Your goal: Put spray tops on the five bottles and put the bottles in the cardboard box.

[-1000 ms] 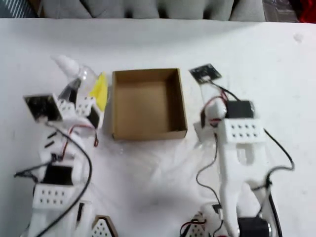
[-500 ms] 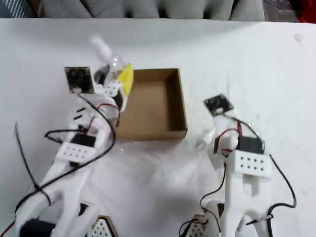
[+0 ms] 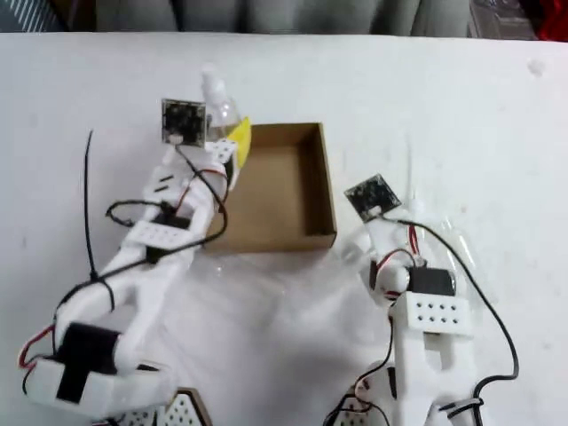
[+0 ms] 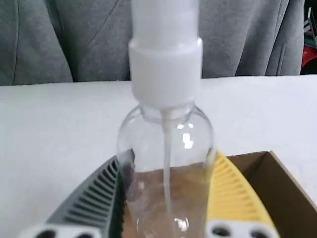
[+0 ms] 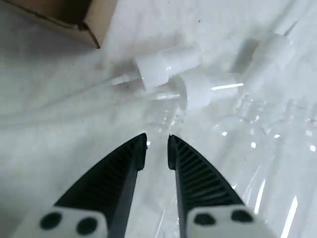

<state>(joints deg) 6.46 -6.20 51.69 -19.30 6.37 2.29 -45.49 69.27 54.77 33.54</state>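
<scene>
Well, the left fingers [image 4: 99, 198] clamp the capped bottle [image 3: 217, 114] upper left, at the box [image 3: 325, 182] corner — released here, it could catch the rim; the right fingers [image 5: 124, 173] are barely parted, empty.

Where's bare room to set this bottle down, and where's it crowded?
The cardboard box floor is bare, beside the bottle in the left gripper. The table beyond the box is bare too. Crowded: off the box's near right corner, spray tops and loose bottles lie by the right gripper.

No readable text, label or number, as far as visible.
</scene>
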